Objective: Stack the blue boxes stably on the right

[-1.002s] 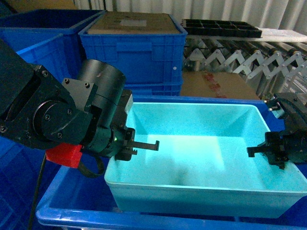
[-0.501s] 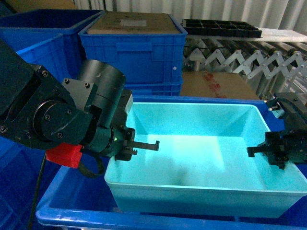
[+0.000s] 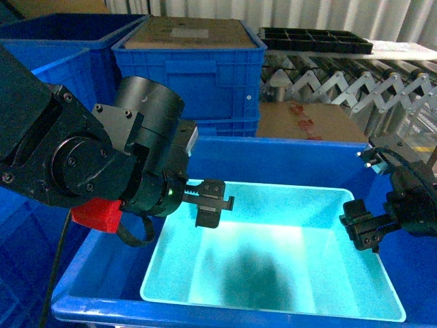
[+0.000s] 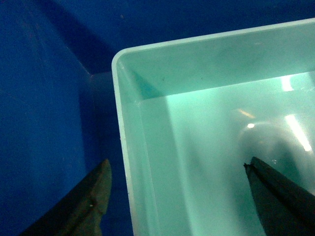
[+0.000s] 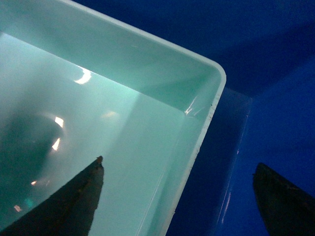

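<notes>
Head view: a big blue crate (image 3: 273,154) fills the lower frame, and the turquoise tub (image 3: 273,273) sits down inside it, rim below the crate's far wall. Behind stand more blue crates (image 3: 191,68), one topped with a brown board (image 3: 191,31), beside a folding roller conveyor (image 3: 341,85), a black tray (image 3: 317,39) and a cardboard box (image 3: 307,121).

On the left, the left arm's bulky dark body carries a red part (image 3: 95,215). Its left gripper (image 3: 212,203) hangs over the tub's left rim. Left wrist view shows its fingers (image 4: 83,201) spread wide, one outside the tub wall over the crate's blue, the other inside over the tub floor, astride the rim near a tub corner (image 4: 120,59); neither touches the wall.

Opposite, the right gripper (image 3: 362,229) hangs at the tub's right rim. Right wrist view shows its fingers (image 5: 64,206) likewise wide apart, one inside the tub, one outside over the crate, straddling the rim by the corner (image 5: 216,73) without contact.
</notes>
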Controlling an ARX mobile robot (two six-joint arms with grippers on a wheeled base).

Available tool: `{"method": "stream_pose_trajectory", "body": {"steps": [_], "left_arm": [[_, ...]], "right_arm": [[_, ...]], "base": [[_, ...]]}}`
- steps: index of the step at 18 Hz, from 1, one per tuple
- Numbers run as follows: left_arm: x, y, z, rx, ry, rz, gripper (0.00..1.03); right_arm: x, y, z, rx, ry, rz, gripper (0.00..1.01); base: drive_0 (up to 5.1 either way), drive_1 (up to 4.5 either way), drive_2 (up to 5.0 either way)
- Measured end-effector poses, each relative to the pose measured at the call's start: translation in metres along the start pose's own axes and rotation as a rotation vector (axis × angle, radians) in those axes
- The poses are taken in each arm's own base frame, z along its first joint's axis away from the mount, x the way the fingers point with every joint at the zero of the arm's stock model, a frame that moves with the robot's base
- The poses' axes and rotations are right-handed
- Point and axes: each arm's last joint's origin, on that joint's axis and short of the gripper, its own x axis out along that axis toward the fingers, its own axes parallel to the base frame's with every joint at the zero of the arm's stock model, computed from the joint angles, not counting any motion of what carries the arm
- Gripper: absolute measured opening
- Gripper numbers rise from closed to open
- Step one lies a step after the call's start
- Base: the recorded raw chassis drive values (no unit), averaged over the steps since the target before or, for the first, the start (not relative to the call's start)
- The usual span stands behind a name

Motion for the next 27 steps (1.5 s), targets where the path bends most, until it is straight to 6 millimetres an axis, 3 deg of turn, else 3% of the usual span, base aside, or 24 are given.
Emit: {"method": "stream_pose_trajectory", "body": {"steps": [1, 2, 6, 9, 12, 14, 17, 18, 21, 26, 27], "left_arm": [[0.000, 0.000, 0.000, 0.000, 0.000, 0.001, 0.88], [0.000, 0.000, 0.000, 0.000, 0.001, 0.001, 0.99], [-0.002, 0.000, 0.004, -0.001, -0.011, -0.013, 0.98], [-0.022, 0.004, 0.036, -0.023, -0.112, -0.044, 0.98], [-0.068, 0.017, 0.075, -0.055, -0.272, -0.065, 0.98], [-0.105, 0.034, 0.076, -0.071, -0.319, -0.061, 0.98], [-0.190, 0.069, 0.070, -0.075, -0.446, -0.042, 0.98], [-0.218, 0.066, 0.066, -0.054, -0.515, -0.064, 0.98], [-0.265, 0.059, 0.047, -0.050, -0.569, -0.117, 0.98], [-0.284, 0.062, 0.024, -0.103, -0.548, -0.103, 0.98], [-0.294, 0.064, 0.010, -0.137, -0.528, -0.086, 0.98]], "right_arm": [[0.000, 0.000, 0.000, -0.004, -0.001, 0.001, 0.97], [0.000, 0.000, 0.000, -0.004, -0.001, 0.002, 0.99], [0.000, 0.000, 0.003, -0.006, -0.025, 0.011, 0.98], [-0.013, -0.005, 0.032, 0.004, -0.140, 0.019, 0.98], [-0.054, -0.013, 0.080, 0.008, -0.304, 0.016, 0.98], [-0.083, -0.023, 0.095, 0.013, -0.358, 0.009, 0.98], [-0.170, -0.029, 0.114, 0.028, -0.584, -0.007, 0.98], [-0.198, -0.026, 0.113, 0.039, -0.649, -0.016, 0.98], [-0.247, -0.021, 0.094, 0.083, -0.705, -0.033, 0.98], [-0.269, -0.017, 0.077, 0.106, -0.716, -0.059, 0.98], [-0.282, -0.010, 0.063, 0.130, -0.698, -0.059, 0.98]], "base": [[0.0, 0.00, 0.0], [0.0, 0.00, 0.0], [0.0, 0.00, 0.0], [0.0, 0.00, 0.0], [0.0, 0.00, 0.0], [0.0, 0.00, 0.0], [0.0, 0.00, 0.0], [0.0, 0.00, 0.0], [0.0, 0.00, 0.0], [0.0, 0.00, 0.0], [0.0, 0.00, 0.0]]}}
